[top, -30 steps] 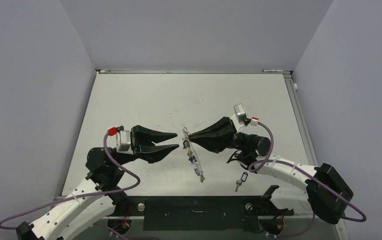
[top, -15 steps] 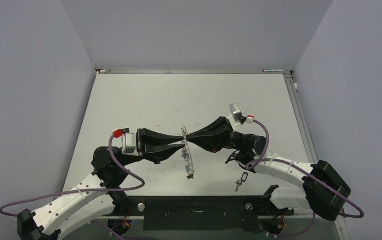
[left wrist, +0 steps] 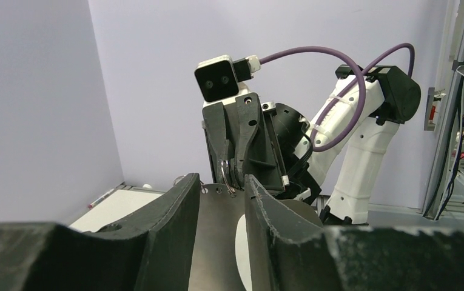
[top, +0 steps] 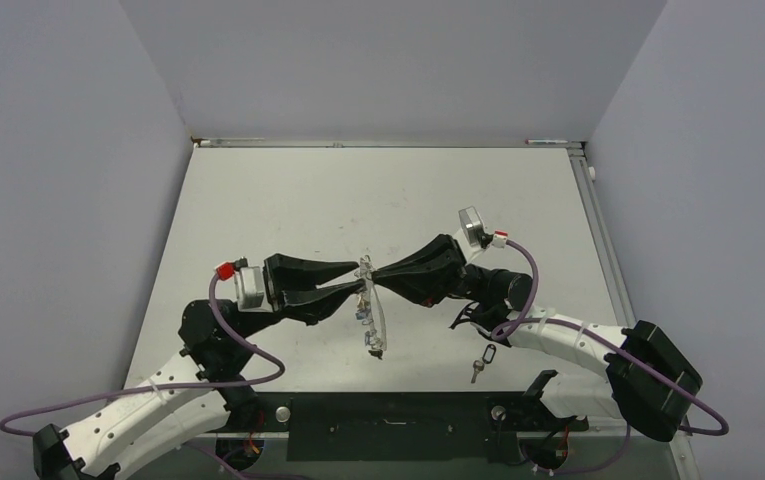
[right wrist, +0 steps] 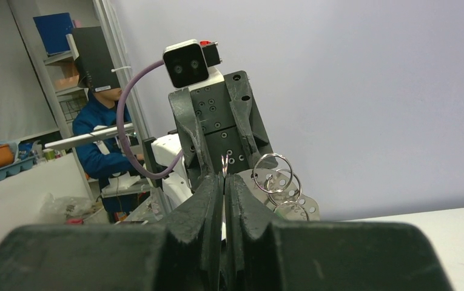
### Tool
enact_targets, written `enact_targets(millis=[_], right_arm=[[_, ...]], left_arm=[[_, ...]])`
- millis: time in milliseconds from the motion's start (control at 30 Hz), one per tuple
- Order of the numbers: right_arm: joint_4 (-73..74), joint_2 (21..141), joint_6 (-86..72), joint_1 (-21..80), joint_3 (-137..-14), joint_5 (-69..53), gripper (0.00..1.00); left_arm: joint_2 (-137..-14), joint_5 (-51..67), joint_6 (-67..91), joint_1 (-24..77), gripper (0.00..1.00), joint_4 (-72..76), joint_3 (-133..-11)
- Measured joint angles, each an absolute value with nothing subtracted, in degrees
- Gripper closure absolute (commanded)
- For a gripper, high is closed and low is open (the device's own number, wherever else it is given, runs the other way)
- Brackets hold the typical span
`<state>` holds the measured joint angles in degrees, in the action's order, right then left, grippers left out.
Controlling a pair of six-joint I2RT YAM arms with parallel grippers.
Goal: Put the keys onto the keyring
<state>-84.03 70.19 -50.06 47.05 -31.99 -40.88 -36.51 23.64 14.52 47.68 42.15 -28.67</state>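
My right gripper (top: 379,275) is shut on the thin silver keyring (top: 367,268) and holds it edge-on above the table; the ring's wire shows between its tips in the right wrist view (right wrist: 224,163). Flat silver metal pieces with small holes (right wrist: 290,203) and small silver rings (right wrist: 273,173) hang from it. My left gripper (top: 362,276) is open, its fingers (left wrist: 181,191) either side of a flat metal piece (left wrist: 217,224), tips against the right gripper's tips. One key with a black tag (top: 481,363) lies on the table near the right arm.
The hanging bundle (top: 375,330) reaches down toward the table in front of the grippers. The table's back edge (top: 388,144) and grey walls lie beyond. A black base plate (top: 388,412) runs along the near edge.
My left gripper has hardly moved, its tips staying close to the right gripper's at the keyring. The hanging bundle has swung a little to the left.
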Motion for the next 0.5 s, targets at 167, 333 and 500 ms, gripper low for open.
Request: enact_targets(millis=[167, 333, 500], right_arm=[[-84.0, 70.2, -50.1, 47.5, -32.0, -40.8, 0.95], [-84.0, 70.2, -50.0, 48.1, -32.0, -40.6, 0.95], [-84.1, 70.2, -50.0, 48.4, -32.0, -39.9, 0.95]], left_arm=[[-36.3, 23.7, 14.4, 47.7, 0.78, 42.2, -28.6], [-38.2, 24.3, 14.6, 47.8, 0.8, 42.5, -28.6], [-39.2, 24.5, 14.6, 48.3, 0.83, 43.3, -28.6]])
